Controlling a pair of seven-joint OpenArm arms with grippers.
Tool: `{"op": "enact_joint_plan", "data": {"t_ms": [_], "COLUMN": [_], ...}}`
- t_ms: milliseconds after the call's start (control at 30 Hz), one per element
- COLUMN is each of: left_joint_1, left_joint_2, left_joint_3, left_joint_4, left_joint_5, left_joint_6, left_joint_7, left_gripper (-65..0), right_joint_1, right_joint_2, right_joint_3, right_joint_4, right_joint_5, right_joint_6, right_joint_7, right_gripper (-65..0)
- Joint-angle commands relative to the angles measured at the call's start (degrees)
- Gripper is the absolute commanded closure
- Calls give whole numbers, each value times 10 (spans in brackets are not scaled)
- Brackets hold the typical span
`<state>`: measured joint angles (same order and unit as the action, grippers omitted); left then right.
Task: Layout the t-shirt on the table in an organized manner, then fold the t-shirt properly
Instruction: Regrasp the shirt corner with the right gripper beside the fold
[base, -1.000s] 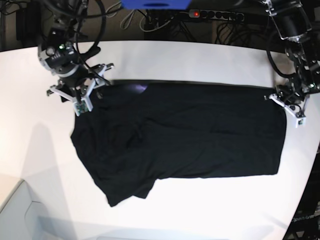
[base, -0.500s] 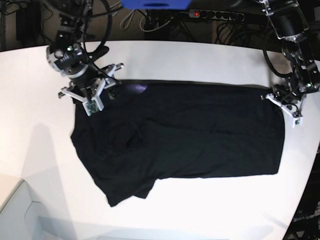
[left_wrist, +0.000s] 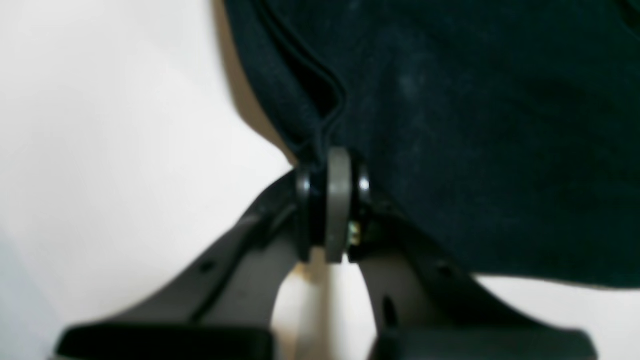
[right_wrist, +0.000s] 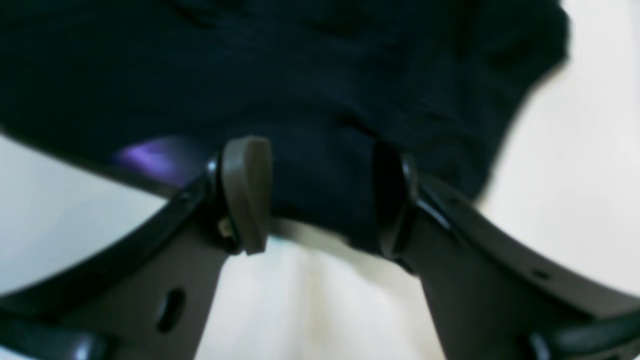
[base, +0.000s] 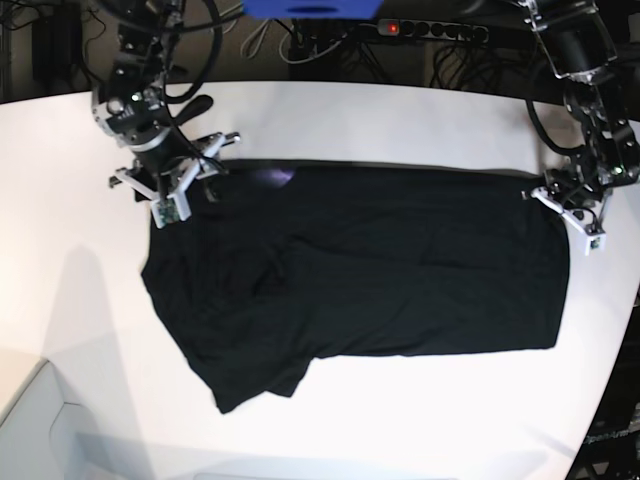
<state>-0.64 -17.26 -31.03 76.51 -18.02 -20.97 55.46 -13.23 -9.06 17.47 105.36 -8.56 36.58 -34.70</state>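
The t-shirt (base: 360, 270) is lying spread on the table (base: 400, 120), long axis running side to side in the base view. The left gripper (left_wrist: 334, 165) is clamped tight on the hem corner at one far end. The right gripper (right_wrist: 320, 195) is sitting at the opposite far corner, jaws apart and straddling the cloth edge, nothing pinched yet. Judging by that, the right arm is the one needing to close next. The base view is showing the bunched, skewed sleeve end; the right wrist view alone is showing cloth between the open fingers.
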Motion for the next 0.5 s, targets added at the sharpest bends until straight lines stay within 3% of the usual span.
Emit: {"op": "enact_joint_plan", "data": {"t_ms": [0, 467], "left_joint_1": [-7, -12], "left_joint_2": [-8, -6], "left_joint_3": [-2, -1], "left_joint_4": [10, 10], "left_joint_5": [-3, -3], "left_joint_6": [2, 2], "left_joint_7": [-6, -6], "left_gripper": [-1, -1], "right_joint_1": [5, 16], "right_joint_2": [1, 1], "right_joint_3": [2, 27], "right_joint_4": [10, -23], "right_joint_5": [10, 11], "right_joint_6": [-2, -2], "right_joint_7": [14, 14], "right_gripper": [-325, -325]}}
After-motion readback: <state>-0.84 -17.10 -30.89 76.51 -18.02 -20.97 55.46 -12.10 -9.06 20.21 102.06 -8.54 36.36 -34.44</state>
